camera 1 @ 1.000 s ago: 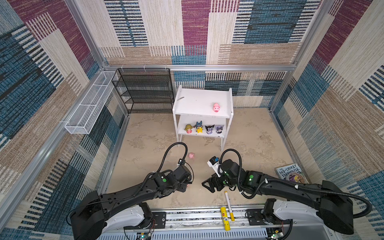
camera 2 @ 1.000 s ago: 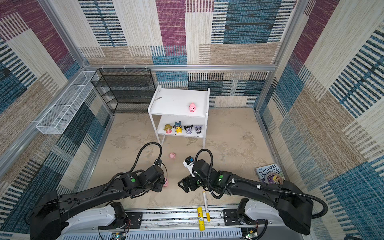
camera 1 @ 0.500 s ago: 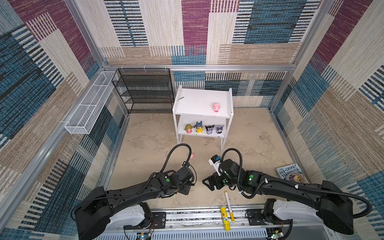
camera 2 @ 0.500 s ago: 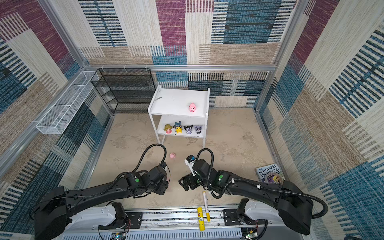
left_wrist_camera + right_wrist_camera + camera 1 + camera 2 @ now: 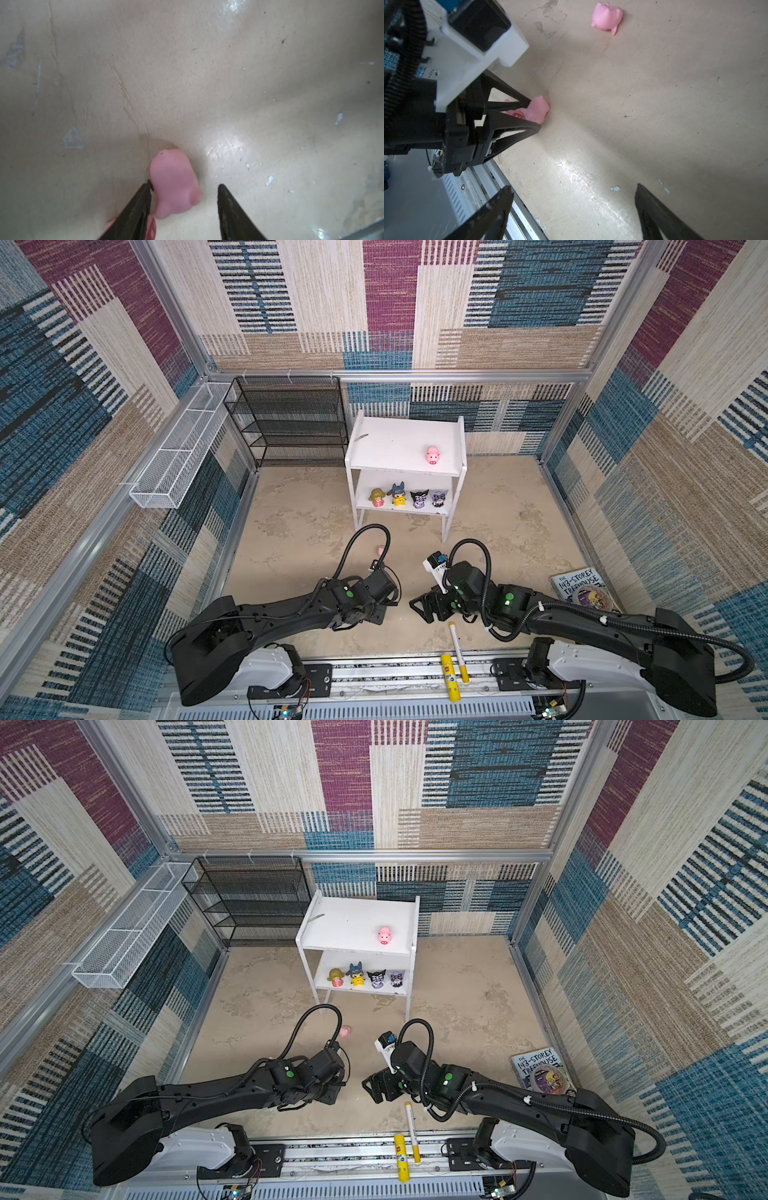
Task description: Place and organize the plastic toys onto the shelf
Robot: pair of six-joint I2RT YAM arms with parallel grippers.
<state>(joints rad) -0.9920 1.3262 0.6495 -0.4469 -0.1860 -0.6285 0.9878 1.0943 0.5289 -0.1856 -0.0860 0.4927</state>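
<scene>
- And the left gripper (image 5: 184, 186) has swung in toward the middle and dropped low. It now straddles a pig (image 5: 173, 176) on the floor (image 5: 207, 83)!
- Right at the front, a tube (image 5: 451, 676) and a marker (image 5: 457, 645) lie side by side. The marker's far end lies close under the right arm.
- The left jaws are parted, not clamped. One finger (image 5: 135, 212) touches the pig's side, and the other stands clear, with floor showing in the gap.
- The pig lies tipped over between those fingers, up by their tips.
- The right gripper (image 5: 573, 187) faces in from just beside, jaws spread wide, only bare floor between them.
- A book (image 5: 582, 593) lies well off to the right, by the wall.
- Farther out a second pig (image 5: 345, 1031) lies on its side, between the arms and the shelf (image 5: 395, 439). In a top view the left arm's cable (image 5: 361, 535) partly hides it.
- On the shelf's top board a third pig (image 5: 432, 455) stands upright, right of middle.
- The lower board holds a row: doll (image 5: 377, 497), yellow figure (image 5: 398, 494), two dark figures (image 5: 419, 498) (image 5: 439, 497).
- At the back left are a black rack (image 5: 291, 423) and a wire basket (image 5: 178, 460).
</scene>
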